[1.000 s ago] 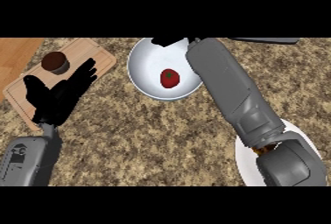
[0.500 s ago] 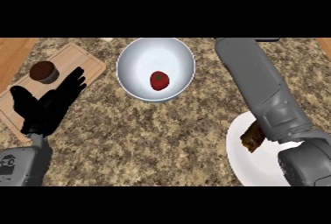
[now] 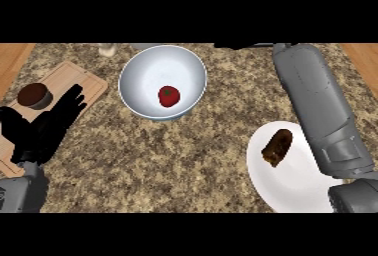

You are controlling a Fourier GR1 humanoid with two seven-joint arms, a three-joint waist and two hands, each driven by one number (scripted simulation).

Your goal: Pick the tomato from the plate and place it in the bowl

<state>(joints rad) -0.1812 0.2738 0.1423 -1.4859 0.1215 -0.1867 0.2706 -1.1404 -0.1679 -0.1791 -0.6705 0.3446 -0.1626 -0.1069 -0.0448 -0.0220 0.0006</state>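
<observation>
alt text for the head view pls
A red tomato lies inside the white bowl on a granite counter. A brown item sits on the white plate; the open left hand rests over a cutting board.

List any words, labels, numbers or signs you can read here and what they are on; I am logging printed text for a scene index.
None can be read. The bowl, the tomato in it, the plate, the brown piece of food on it, the cutting board and the stone counter carry no writing, labels or numbers.
</observation>
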